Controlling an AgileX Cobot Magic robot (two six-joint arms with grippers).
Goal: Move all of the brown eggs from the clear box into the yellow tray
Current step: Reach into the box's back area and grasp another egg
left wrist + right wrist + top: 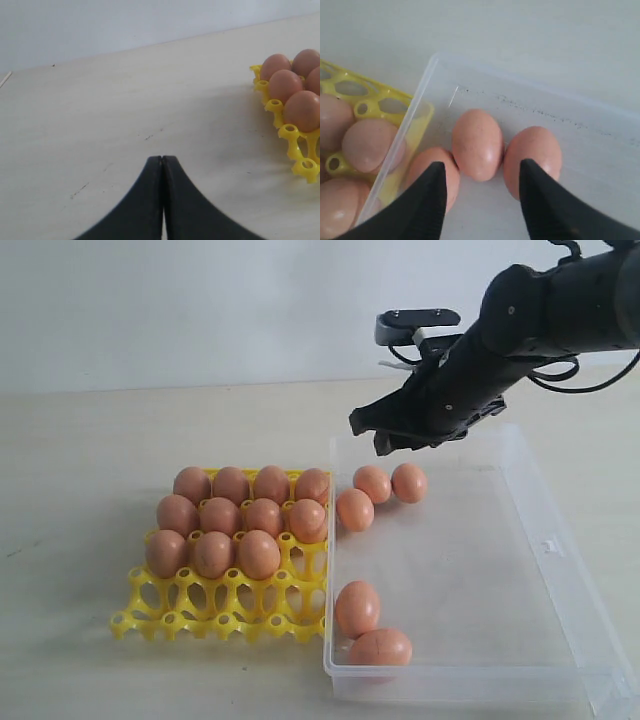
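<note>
Right gripper point(481, 167) hovering released above middle brown egg point(476, 144) of three huddling in clear box point(470, 570) corner nearest yellow tray point(215, 612). Best: descending straight, closing gently, avoiding nudging neighbours point(532, 160). Left gripper point(162, 165) idling clenched.

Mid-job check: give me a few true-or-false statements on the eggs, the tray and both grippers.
1. Five smooth brown eggs lie in the clear rectangular plastic box. True.
2. The bright yellow plastic egg tray is full. False: eleven cups hold eggs. The front row in the exterior view and one more cup are empty.
3. The right gripper holds an egg. False: it is open and empty, above three eggs at the box's far end.
4. The left gripper is shut on nothing. True.
</note>
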